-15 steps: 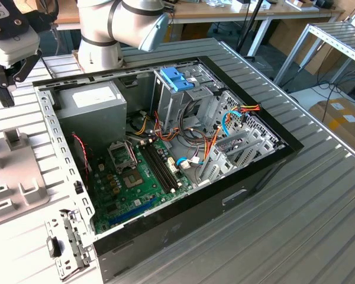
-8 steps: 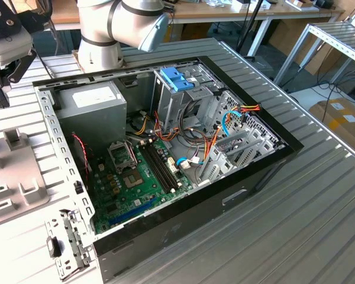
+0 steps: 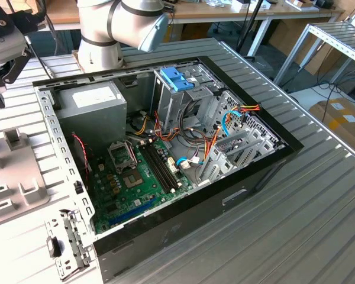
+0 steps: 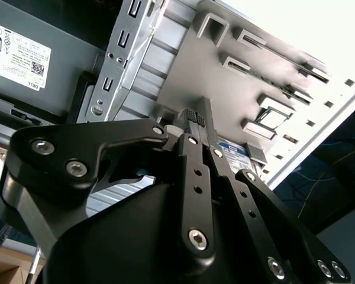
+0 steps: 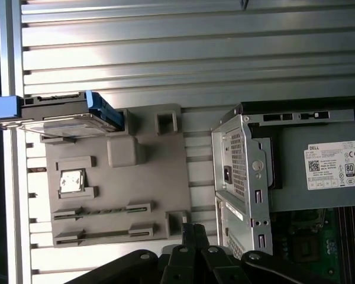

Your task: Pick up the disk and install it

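Closest to us in both wrist views are the black links of the gripper [image 4: 194,116]. Its two fingers [image 5: 186,236] are drawn together side by side, the pads meeting with nothing caught between them. Just past the fingertips we see a grey holder plate [image 5: 115,198] with shallow pockets and slots, resting on the ribbed metal table [image 5: 183,53]. In the first wrist view the fingertips hang over one corner of that plate, beside a small square pocket [image 5: 177,220]. The disk [image 5: 65,118] sits at the diagonally opposite corner, well apart from the fingers and untouched by them. It is a dark slab in a bright blue frame, and its blue end tab [image 5: 3,107] reaches out past the plate's edge. We cannot tell whether it lies flat or leans in its pocket. Between the disk and the fingertips, a small silvery chip [image 5: 71,180] rests in another pocket of the plate. Beside the plate stands the open computer case [image 5: 242,177], with the grey power supply box [image 5: 290,177] just inside its corner. In the exterior view we see the arm [image 3: 121,23] rising behind the case, a green circuit board [image 3: 130,183] on the case floor and a light-blue latch block [image 3: 177,77] on the drive cage at the back.
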You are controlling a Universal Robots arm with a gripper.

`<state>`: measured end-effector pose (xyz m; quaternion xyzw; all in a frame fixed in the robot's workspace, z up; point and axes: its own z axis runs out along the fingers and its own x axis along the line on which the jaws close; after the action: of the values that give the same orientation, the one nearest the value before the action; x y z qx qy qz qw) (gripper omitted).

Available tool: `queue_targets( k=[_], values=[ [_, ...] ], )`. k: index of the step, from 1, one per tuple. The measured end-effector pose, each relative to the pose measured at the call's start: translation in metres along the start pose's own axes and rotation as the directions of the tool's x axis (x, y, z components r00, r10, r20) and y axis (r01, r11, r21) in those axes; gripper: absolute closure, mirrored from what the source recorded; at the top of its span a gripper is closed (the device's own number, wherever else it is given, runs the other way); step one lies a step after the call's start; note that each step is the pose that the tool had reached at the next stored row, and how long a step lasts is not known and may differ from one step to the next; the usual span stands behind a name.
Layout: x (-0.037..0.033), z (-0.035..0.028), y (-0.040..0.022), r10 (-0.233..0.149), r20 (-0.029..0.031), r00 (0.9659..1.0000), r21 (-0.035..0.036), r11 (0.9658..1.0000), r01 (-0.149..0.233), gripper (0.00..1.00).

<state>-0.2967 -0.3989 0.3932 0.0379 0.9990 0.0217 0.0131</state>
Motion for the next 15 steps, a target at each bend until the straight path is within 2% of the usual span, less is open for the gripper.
queue_targets(
  k=[15],
  values=[
    [0.0127,0.0000,-0.0010,0.000,-0.0001,1.0000,0.0000,1.0000,0.000,0.89]
  ],
)
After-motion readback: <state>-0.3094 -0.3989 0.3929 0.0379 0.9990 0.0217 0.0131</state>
